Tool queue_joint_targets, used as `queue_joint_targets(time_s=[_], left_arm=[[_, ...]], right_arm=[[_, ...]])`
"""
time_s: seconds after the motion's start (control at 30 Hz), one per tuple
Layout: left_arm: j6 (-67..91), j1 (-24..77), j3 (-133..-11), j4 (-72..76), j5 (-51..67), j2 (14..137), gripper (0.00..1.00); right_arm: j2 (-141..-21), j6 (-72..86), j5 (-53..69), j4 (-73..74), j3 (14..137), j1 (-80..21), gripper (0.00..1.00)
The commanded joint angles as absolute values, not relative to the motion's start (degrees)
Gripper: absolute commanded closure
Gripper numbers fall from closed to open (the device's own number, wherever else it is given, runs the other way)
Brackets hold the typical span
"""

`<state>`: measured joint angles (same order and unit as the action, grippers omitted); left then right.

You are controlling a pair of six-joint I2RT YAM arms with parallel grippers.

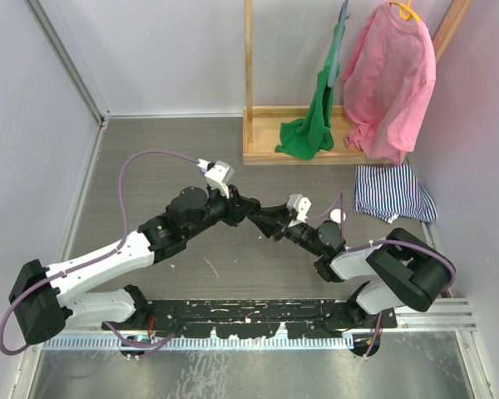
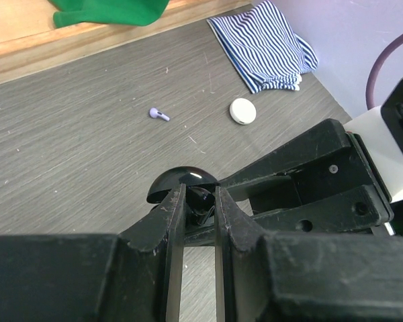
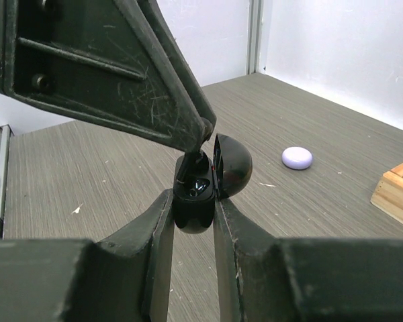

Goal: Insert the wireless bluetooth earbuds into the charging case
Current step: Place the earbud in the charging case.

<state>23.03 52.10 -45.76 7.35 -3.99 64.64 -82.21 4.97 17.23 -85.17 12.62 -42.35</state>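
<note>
My right gripper (image 3: 193, 203) is shut on a black charging case (image 3: 193, 211), held off the table with its domed lid (image 3: 232, 168) swung open. From above, my left gripper (image 2: 199, 199) is shut on a black earbud (image 2: 201, 203), which sits at the case's open cavity (image 3: 200, 184). Whether the earbud is seated I cannot tell. In the top view the two grippers meet tip to tip, left gripper (image 1: 249, 203) against right gripper (image 1: 277, 224), at mid-table. A lilac earbud (image 2: 159, 114) lies loose on the table beyond them.
A white round case (image 2: 242, 111) lies near a folded striped cloth (image 2: 263, 43). A lilac round case (image 3: 297, 157) sits on the table by the wooden rack base (image 1: 270, 154). A green cloth (image 1: 312, 125) and a pink shirt (image 1: 391, 83) hang at the back right.
</note>
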Motion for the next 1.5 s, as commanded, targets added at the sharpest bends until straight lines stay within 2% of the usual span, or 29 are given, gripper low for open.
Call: queue_joint_targets(time_s=[0.0, 0.8, 1.47], left_arm=[[21.68, 52.73, -45.42, 12.66, -6.79, 64.38, 0.90], [21.75, 54.02, -41.73, 13.73, -11.82, 60.93, 0.86], [26.05, 55.58, -43.41, 7.42, -14.68, 61.33, 0.81]], right_arm=[[-80.03, 4.85, 17.34, -91.58, 12.69, -42.67, 0.94], [-77.91, 3.96, 15.32, -91.64, 11.58, -42.67, 0.94], [-77.79, 4.05, 14.99, -91.67, 11.35, -42.67, 0.94]])
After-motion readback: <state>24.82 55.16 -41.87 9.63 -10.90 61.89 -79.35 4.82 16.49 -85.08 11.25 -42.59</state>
